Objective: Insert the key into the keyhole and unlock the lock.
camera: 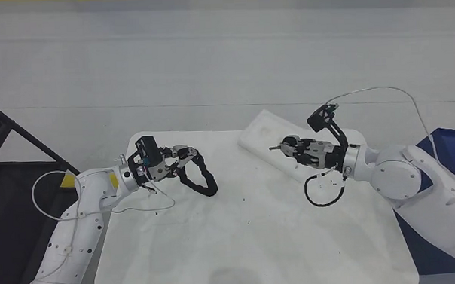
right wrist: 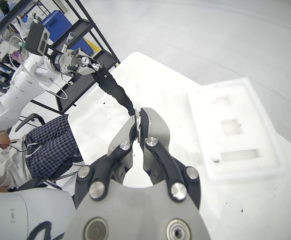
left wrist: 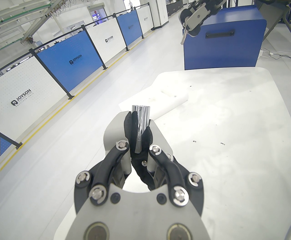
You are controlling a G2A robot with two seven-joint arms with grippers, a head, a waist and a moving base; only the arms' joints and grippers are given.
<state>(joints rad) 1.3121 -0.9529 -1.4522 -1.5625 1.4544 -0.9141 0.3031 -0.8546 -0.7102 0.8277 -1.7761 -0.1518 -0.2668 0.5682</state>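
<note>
Over desk (camera: 254,246) at 10 o'clock, left claw (left wrist: 139,118) clamped on lock (left wrist: 141,111); right claw (right wrist: 137,119) pinching key (left wrist: 184,37) at lock's 3 o'clock, well apart. Risk: key tip misses keyhole (right wrist: 85,60), jams, pivots in thin pinch; smooth lock may twist when turned; dangling cable (camera: 206,180) could swing aim off.
</note>
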